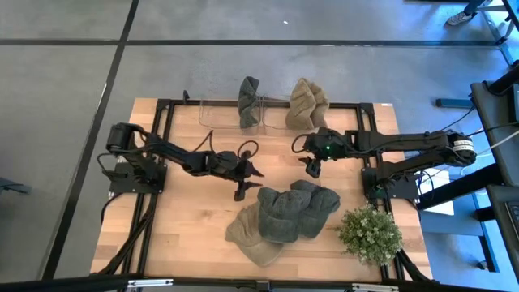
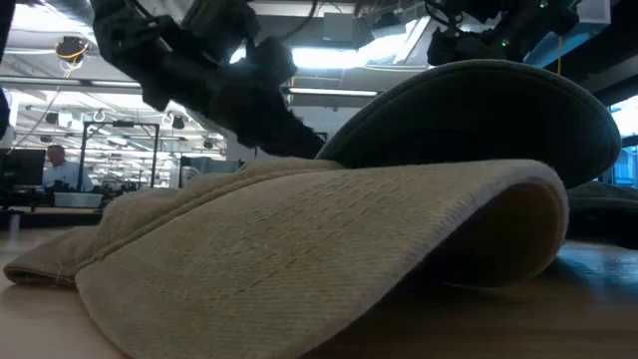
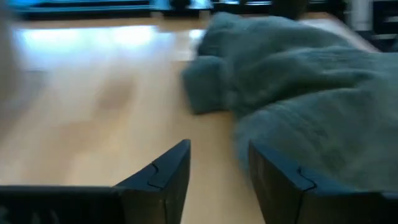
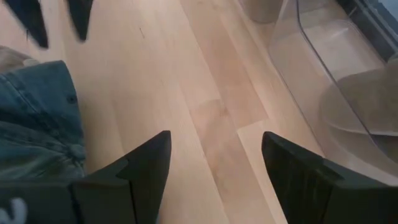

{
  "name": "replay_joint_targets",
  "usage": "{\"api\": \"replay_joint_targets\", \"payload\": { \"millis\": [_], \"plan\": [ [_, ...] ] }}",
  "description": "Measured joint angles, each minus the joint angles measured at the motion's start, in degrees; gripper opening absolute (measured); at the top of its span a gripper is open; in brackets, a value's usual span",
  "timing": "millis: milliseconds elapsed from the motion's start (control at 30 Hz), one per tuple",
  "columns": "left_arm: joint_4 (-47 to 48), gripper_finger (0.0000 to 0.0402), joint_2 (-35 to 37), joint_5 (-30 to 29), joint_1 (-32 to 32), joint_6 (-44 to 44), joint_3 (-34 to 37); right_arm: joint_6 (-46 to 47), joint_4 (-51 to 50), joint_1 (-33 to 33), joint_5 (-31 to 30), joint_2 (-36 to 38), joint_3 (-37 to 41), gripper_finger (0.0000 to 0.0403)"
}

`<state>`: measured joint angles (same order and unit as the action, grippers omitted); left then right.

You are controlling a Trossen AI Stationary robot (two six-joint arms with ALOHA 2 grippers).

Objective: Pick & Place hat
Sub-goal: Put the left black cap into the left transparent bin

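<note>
Several hats lie in a heap on the near half of the wooden table: grey-green ones (image 1: 284, 212) (image 1: 323, 199) and a tan one (image 1: 250, 235) by the near edge, which fills the low view (image 2: 299, 249). My left gripper (image 1: 249, 183) stands open just left of the heap, low over the wood, and a grey-green hat (image 3: 298, 93) lies right ahead of its fingers (image 3: 217, 149). My right gripper (image 1: 312, 169) hangs open above bare wood behind the heap, tipped downward (image 4: 214, 140), with the edge of a hat (image 4: 37, 124) beside it.
A clear plastic bin (image 1: 227, 113) stands at the table's far edge, with a dark hat (image 1: 249, 101) and a tan hat (image 1: 308, 104) draped over its rim. A small potted plant (image 1: 369, 234) stands at the near right corner. Bare wood lies to the near left.
</note>
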<state>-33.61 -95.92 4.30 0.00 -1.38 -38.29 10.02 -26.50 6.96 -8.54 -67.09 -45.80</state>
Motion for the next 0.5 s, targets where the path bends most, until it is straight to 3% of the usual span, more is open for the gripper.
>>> {"api": "replay_joint_targets", "payload": {
  "millis": [267, 500],
  "plan": [
    [-7.14, 0.0155, -6.2, 2.22, 0.45, 8.84, -0.28, 0.02, 0.44, 0.0, 0.0, 0.0, 0.0, 0.0252],
    [-9.0, 0.0155, -7.02, 11.12, 0.46, 4.69, -0.28, 0.02, 0.48, 0.02, 0.0, 0.0, 0.0, 0.0252]
  ]
}}
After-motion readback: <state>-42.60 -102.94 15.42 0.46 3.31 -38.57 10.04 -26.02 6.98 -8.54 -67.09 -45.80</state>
